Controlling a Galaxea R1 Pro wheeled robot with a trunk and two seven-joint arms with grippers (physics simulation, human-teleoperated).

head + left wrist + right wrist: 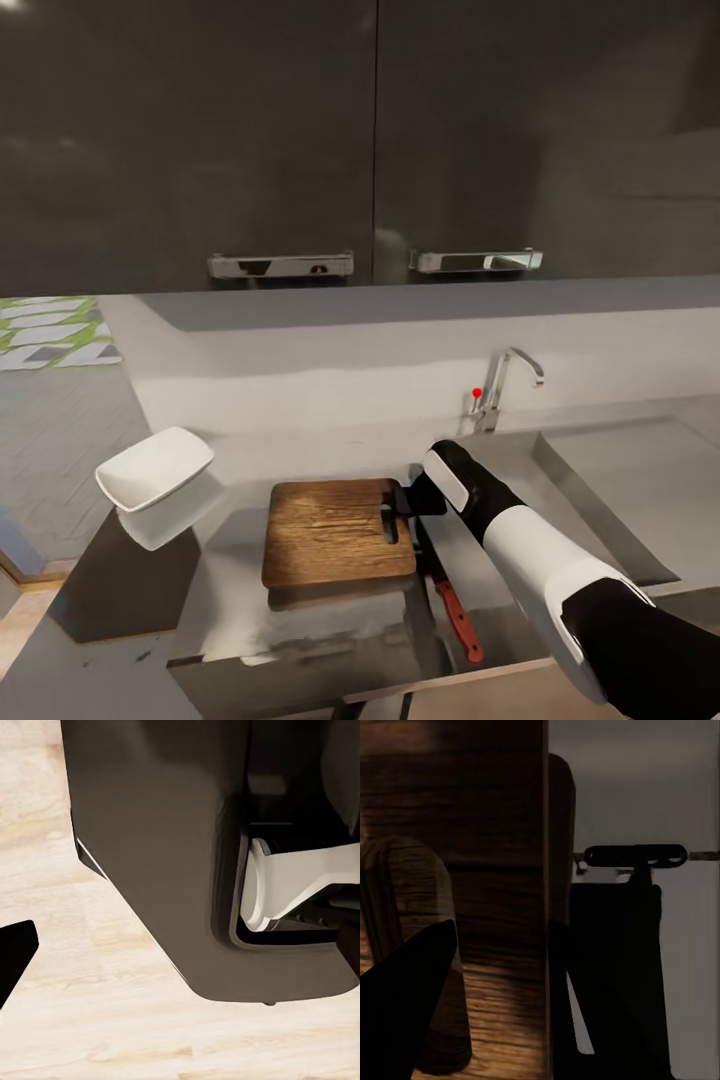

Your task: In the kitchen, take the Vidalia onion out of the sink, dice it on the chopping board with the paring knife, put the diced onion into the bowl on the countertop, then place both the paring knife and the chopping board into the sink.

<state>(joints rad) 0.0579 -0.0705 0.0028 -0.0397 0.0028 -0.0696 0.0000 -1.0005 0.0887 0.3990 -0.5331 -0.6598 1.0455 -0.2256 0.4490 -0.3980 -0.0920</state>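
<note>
The dark brown chopping board (335, 535) lies on the grey countertop (230, 610), its slot handle toward the sink. My right gripper (393, 517) is at that short edge. In the right wrist view one finger (405, 1009) sits over the slot (409, 907), and the other finger (611, 982) is just outside the board's edge (544, 832), pinching the strip between them. The paring knife (452, 602) lies beside the board, red handle toward the front edge. The white bowl (155, 468) stands left of the board. The onion is out of view. One left fingertip (15, 956) hangs over the floor.
The steel sink (590, 500) with its chrome tap (500, 385) lies right of the board, behind my right forearm (545, 570). Black upper cabinets (360, 140) hang above. The countertop ends just left of the bowl. My dark base (165, 862) stands on light wood floor (75, 1020).
</note>
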